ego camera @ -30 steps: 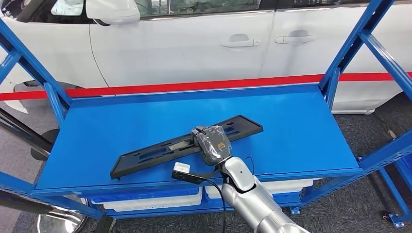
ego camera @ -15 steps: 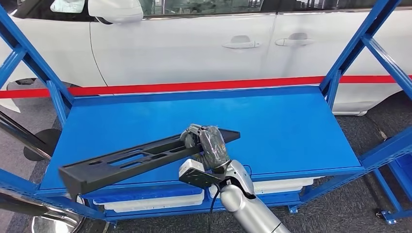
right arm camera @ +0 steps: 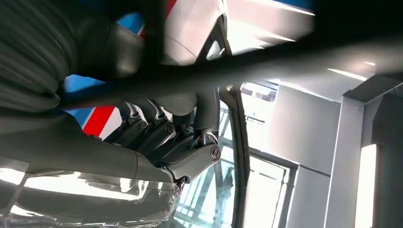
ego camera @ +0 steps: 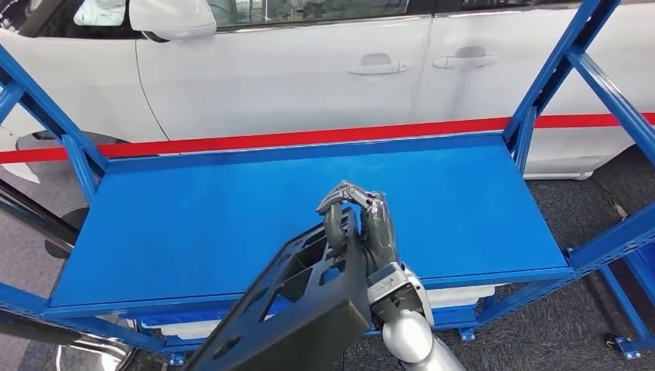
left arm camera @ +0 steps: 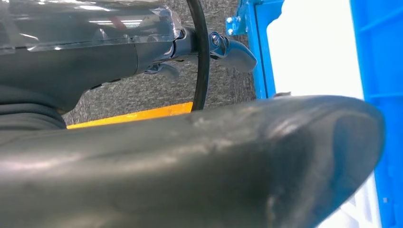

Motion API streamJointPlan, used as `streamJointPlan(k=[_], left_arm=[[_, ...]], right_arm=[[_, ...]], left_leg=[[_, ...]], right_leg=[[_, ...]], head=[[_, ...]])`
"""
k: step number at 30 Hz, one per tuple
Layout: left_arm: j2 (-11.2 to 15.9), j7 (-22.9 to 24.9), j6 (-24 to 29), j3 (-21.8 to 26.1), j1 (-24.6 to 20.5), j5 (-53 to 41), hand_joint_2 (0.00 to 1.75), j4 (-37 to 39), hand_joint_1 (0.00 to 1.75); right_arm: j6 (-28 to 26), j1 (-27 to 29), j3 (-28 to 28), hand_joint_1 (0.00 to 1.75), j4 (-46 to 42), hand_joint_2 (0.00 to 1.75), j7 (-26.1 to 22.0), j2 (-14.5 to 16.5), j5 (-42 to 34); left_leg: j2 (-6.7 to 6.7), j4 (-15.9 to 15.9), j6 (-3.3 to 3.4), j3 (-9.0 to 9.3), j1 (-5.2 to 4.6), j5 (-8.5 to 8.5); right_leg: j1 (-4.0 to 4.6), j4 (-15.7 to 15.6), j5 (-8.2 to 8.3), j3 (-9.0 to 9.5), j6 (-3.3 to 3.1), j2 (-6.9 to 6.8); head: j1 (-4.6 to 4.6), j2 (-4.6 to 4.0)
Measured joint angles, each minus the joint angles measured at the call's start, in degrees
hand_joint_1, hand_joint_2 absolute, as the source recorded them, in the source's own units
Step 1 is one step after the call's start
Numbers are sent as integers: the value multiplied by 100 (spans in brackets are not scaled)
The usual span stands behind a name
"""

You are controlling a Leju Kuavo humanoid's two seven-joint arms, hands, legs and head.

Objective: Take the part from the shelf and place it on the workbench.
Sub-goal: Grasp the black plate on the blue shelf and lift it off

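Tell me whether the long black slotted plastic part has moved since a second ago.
Yes. The long black slotted plastic part, gripped by the right hand, is lifted off the blue shelf, swung toward the camera.

Bare blue shelf [ego camera: 193, 209]

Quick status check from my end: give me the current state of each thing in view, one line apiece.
black part: lifted off the shelf, tilted, one end toward the camera.
right hand: fingers curled over the part's edge, holding it.
left hand: hanging beside the rack; whether open or shut is unclear.
blue shelf: top deck bare around the hand.
white car: parked behind the shelf, doors closed.
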Motion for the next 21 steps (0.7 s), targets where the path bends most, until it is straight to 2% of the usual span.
streamJointPlan(k=[1,2,3,4,6,7,9,11,12,13,15,16,17,18,20,21], left_arm=[[-1,-4,0,9,11,0,0,1,0],[-2,-11,-4,16,22,-1,0,3,0],[-3,-22,-14,25,30,-3,0,6,0],[-2,-34,-28,38,35,-9,0,8,0],[-1,-46,-48,76,36,-36,0,12,0],[-2,-35,-46,92,39,-56,0,14,0],[-3,2,-28,114,68,-82,0,19,0],[-12,21,-26,136,98,-85,0,22,0],[-17,22,-30,147,102,-81,0,22,0],[-23,22,-35,155,102,-79,0,23,0],[-29,25,-52,169,106,-75,0,24,0],[-32,28,-59,180,111,-78,0,24,0],[-35,34,-62,192,115,-84,0,25,0],[-39,42,-60,205,118,-90,0,26,0],[-52,57,-50,231,125,-99,0,27,0],[-57,66,-45,242,128,-101,0,27,0]], right_arm=[[1,36,-1,175,-18,175,-7,-18,-42],[0,68,-3,175,-29,175,-14,-36,-97],[0,96,-6,175,-35,175,-22,-51,-161],[0,123,-11,175,-36,175,-30,-64,-225],[0,177,-32,175,-34,175,-39,-83,-346],[-4,207,-48,175,-30,175,-37,-90,-398],[-24,276,-85,175,-10,175,-17,-101,-487],[-48,338,-125,175,14,175,5,-108,-536],[-54,355,-144,175,22,175,11,-113,-548],[-58,370,-164,175,31,175,16,-119,-555],[-74,408,-202,175,54,175,25,-135,-558],[-86,436,-217,175,68,175,31,-145,-553],[-98,464,-228,175,80,175,37,-156,-547],[-107,490,-233,175,89,175,42,-165,-538],[-115,535,-239,175,95,175,45,-178,-514],[-116,560,-242,175,98,175,44,-182,-500]], left_leg=[[0,259,-9,-130,1,-65],[1,310,-9,-165,1,-16],[2,120,-1,-83,1,146],[3,-256,18,90,0,374],[1,-979,68,429,-19,656],[-2,-1168,90,509,-34,698],[-9,-1241,131,521,-61,686],[-3,-1283,202,540,-32,720],[1,-1312,245,553,-17,740],[5,-1334,280,563,-4,754],[7,-1337,310,558,-10,756],[8,-1335,310,556,-10,754],[7,-1332,308,557,-10,752],[3,-1327,304,561,-9,748],[-6,-1304,275,570,-8,727],[-12,-1281,247,567,-19,709]], right_leg=[[8,4,-6,2,-6,-1],[14,11,-13,6,-9,1],[18,21,-24,14,-8,6],[21,34,-41,27,-2,11],[36,69,-75,31,30,17],[44,84,-82,19,54,18],[53,90,-77,-2,106,19],[49,135,-131,-11,163,16],[49,271,-229,-65,189,16],[44,534,-387,-182,211,15],[24,1277,-735,-540,246,15],[9,1570,-823,-691,262,14],[-6,1674,-802,-753,275,13],[-21,1563,-677,-707,281,11],[-46,833,-297,-358,273,2],[-44,478,-165,-188,260,-2]], head=[[1,0],[0,0],[-1,0],[0,0],[1,0],[1,0],[1,0],[1,0],[1,0],[1,0],[1,0],[2,0],[2,0],[2,0],[2,0],[2,0]])
